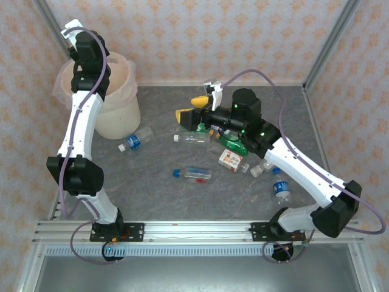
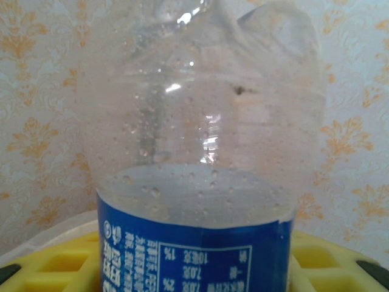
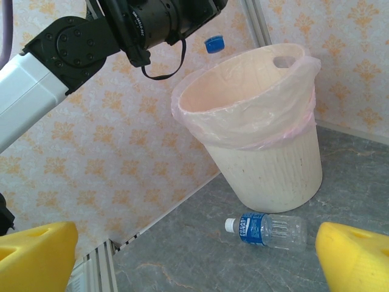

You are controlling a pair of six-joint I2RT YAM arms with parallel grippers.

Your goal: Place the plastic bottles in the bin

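Half-closed on a clear, blue-labelled plastic bottle point(image 2: 200, 152), found the left gripper point(image 2: 197, 258) above the lined cream bin point(image 3: 273, 164) at the table's point(image 1: 158, 194) far left corner. Counted several other bottles point(image 1: 193, 139) lying on the grey table, one just beside the bin's base. Found the right gripper point(image 3: 194, 258) empty, its yellow fingers point(image 3: 355, 258) wide apart, facing the bin.

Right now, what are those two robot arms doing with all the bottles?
The left gripper holds a bottle with a blue label up above the bin. It has not dropped it in yet. The right gripper is open and sits high over the middle of the table. Other bottles lie on the table near it, waiting to be picked up.
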